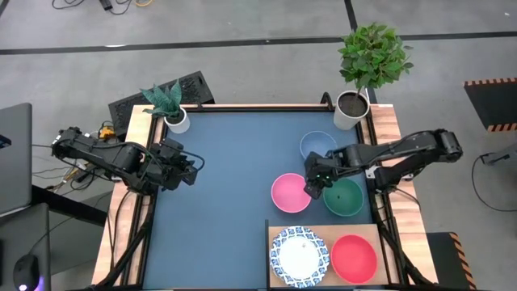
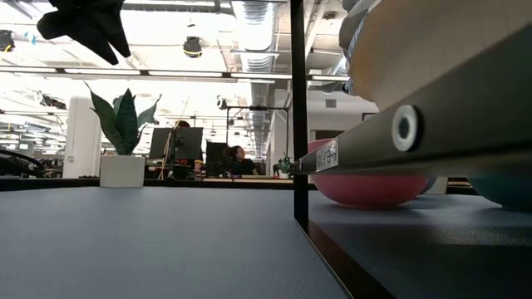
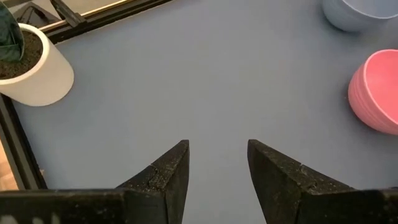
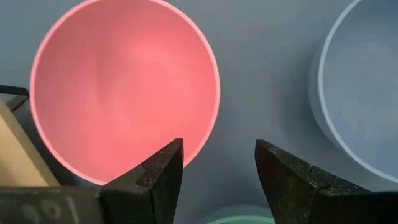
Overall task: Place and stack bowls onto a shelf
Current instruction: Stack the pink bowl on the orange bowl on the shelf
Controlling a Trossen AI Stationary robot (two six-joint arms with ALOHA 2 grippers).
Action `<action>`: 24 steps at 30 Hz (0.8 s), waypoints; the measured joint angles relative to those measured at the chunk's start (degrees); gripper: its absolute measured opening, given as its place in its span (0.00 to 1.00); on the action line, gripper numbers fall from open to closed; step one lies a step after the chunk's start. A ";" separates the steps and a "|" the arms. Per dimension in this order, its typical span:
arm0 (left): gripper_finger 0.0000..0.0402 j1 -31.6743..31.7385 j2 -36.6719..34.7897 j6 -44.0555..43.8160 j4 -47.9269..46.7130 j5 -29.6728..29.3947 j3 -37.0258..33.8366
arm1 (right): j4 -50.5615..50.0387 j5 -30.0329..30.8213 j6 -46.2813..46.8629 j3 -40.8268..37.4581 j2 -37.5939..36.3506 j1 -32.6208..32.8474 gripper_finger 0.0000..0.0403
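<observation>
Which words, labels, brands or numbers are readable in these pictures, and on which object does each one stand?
No text can be read in any view.
Small white label on the dark frame rail in the low view: it carries print, too small to read.
Hazard-striped mat on the floor in the high view: orange and black stripes only, no words.
The bowls, the plant pots and both grippers show no lettering.
</observation>
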 joint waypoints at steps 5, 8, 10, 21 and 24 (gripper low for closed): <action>0.37 0.01 0.00 0.00 -0.01 -0.15 0.00 | 3.53 -0.07 0.11 -2.71 0.00 -0.52 0.55; 0.37 0.00 -0.01 -0.08 -0.01 -0.15 0.00 | 4.47 -0.59 0.19 -3.86 0.00 -0.55 0.55; 0.37 0.00 -0.02 -0.16 -0.01 -0.15 0.00 | 5.80 -0.99 0.17 -4.63 0.00 -0.52 0.55; 0.37 0.00 -0.02 -0.17 -0.01 -0.13 0.00 | 10.72 -1.68 1.51 -8.34 0.02 -0.62 0.55; 0.37 -0.01 -0.02 -0.15 -0.01 -0.13 0.00 | 11.33 -1.70 1.49 -8.32 0.02 -1.08 0.55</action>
